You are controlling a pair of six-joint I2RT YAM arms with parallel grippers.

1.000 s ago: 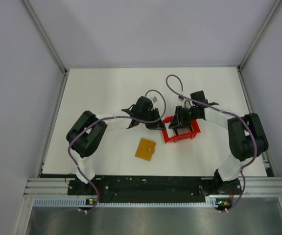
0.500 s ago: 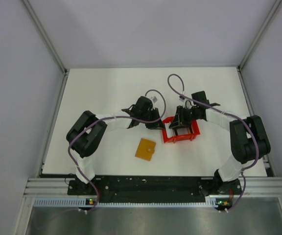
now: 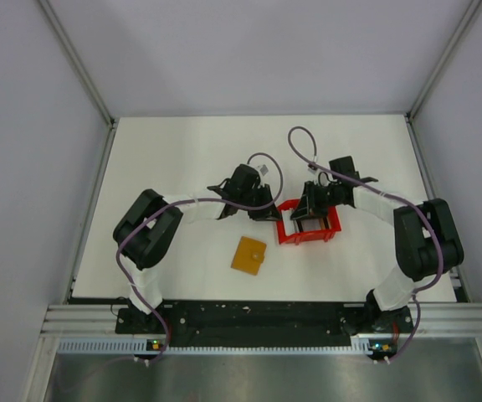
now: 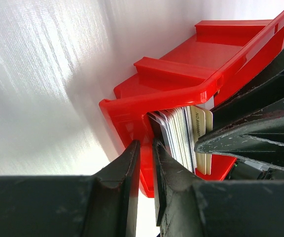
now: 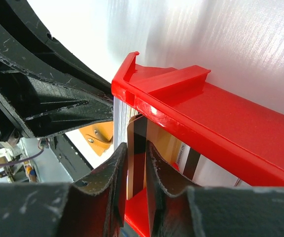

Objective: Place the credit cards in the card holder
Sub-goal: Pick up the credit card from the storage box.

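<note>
White tabletop [image 3: 174, 167] inside a grey-walled bay. The credit cards [image 4: 181, 133] stand on edge, packed face to face in the red tray [image 3: 308, 238] at centre frame; their long axis is hidden. The card holder [image 3: 248, 255] lies flat, lower left of the tray. The left hand [image 4: 145, 148] is narrowed, apparently pinching the tray wall. The right hand [image 5: 134, 150] is narrow around a dark-striped card; whether it grips cannot be told. Judged light, stiff and slick: take one by its exposed top edge.

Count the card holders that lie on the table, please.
1. The orange-brown card holder lies flat on the table, apart, near-left of the red tray with the credit cards. Another may be hidden from view.
</note>
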